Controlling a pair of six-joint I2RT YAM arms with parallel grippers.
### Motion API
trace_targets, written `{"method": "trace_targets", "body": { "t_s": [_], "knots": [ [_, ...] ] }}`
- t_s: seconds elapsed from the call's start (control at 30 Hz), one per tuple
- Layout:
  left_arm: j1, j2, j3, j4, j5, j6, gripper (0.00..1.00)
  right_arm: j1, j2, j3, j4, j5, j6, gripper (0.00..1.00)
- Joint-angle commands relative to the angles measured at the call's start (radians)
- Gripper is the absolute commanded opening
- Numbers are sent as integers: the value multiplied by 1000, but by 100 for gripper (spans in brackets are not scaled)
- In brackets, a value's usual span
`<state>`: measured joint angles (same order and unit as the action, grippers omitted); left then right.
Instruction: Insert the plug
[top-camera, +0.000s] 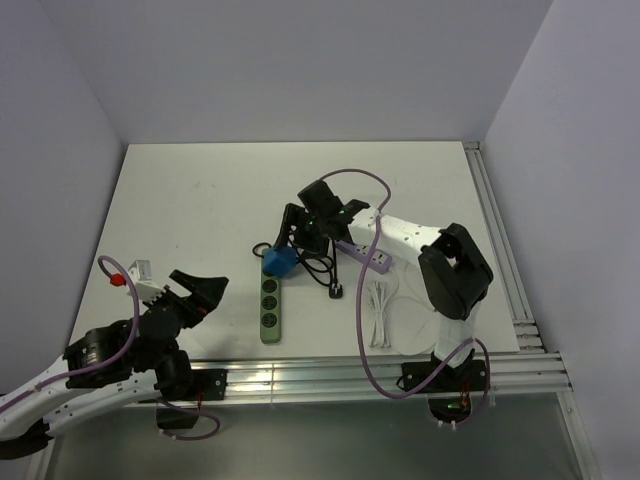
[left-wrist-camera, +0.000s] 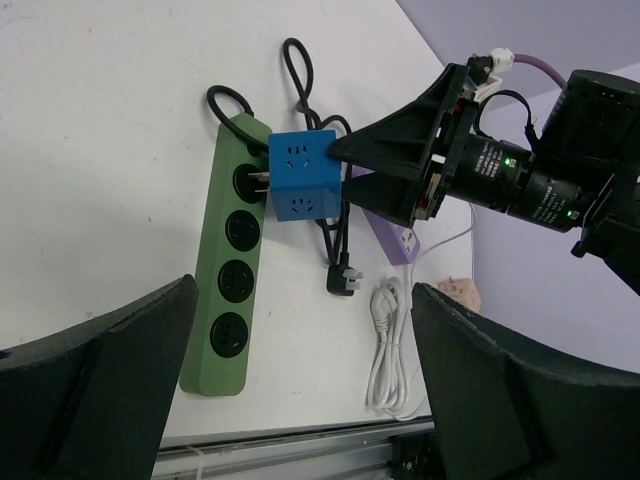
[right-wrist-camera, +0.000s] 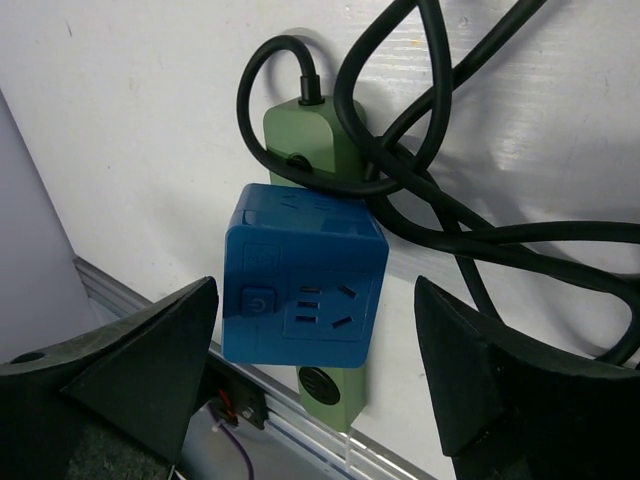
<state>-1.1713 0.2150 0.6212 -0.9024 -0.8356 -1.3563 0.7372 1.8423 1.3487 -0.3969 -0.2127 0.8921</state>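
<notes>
My right gripper (right-wrist-camera: 315, 290) gapes wide, gripping nothing, straddling the blue plug (left-wrist-camera: 305, 175) at the green strip's (left-wrist-camera: 225, 290) cord end. Black cord (right-wrist-camera: 480, 230) crowds that end, with free table (left-wrist-camera: 100, 150) along the strip's other side.

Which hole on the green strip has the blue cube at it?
The end socket by the black cord: the plug has its prongs there. The other three are bare.

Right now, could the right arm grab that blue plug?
Probably yes. Its open pincer sits right at the plug, fingers spread to either side, nothing in between. The black cable loops beside the green power strip and does not seem to block the way.
</notes>
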Motion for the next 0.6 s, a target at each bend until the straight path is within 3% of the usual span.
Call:
{"method": "trace_targets", "body": {
  "t_s": [0.0, 0.57],
  "knots": [
    [2, 7, 20, 17, -16, 23, 94, 2, 15, 47, 49, -33, -10, 85],
    [2, -6, 20, 0, -22, 20, 94, 24, 52, 78, 41, -48, -4, 79]
  ]
}}
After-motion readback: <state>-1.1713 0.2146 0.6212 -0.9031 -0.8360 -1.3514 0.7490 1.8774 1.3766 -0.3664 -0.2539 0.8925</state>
